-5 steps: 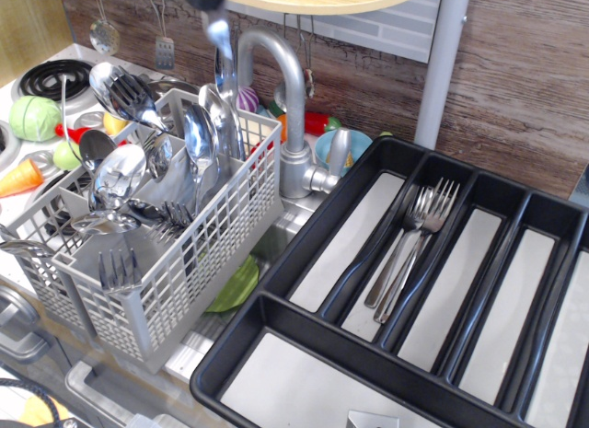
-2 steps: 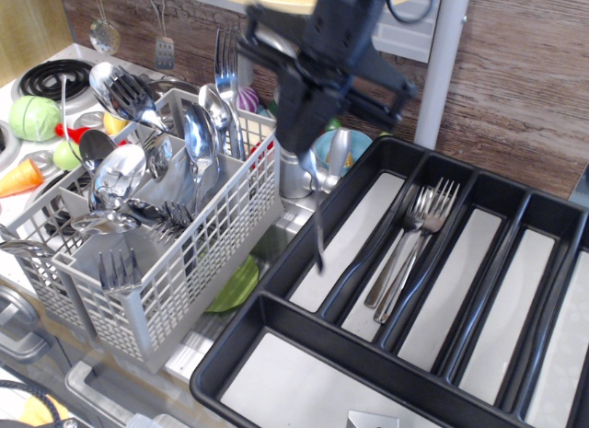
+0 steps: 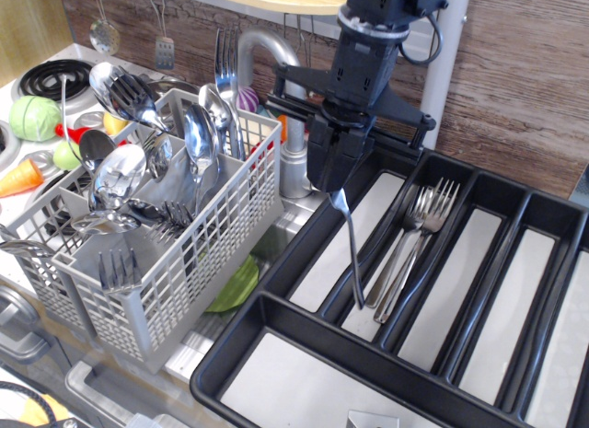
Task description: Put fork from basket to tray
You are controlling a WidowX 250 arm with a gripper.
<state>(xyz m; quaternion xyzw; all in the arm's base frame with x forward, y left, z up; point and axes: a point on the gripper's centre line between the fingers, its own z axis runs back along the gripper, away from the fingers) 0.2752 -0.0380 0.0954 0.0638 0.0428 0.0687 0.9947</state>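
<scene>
— Since a moment ago the gripper (image 3: pixel 339 179) has swung right, away from the basket (image 3: pixel 184 262), and now hangs over the left part of the tray (image 3: pixel 276 308). See the fork (image 3: pixel 350 253)?

— Yes. It dangles from the gripper, handle down, the tip close over the divider between the tray's first two long compartments.

— Is the gripper clamped on it?

— Its fingers are closed around the fork's upper end; the tines are hidden inside.

— And the tray?

— Other forks (image 3: pixel 414 235) lie together in the second compartment, just right of the hanging one.

— The basket?

— Spoons (image 3: pixel 198 138) and more forks stand in it, left of the faucet (image 3: pixel 285 97).
</scene>
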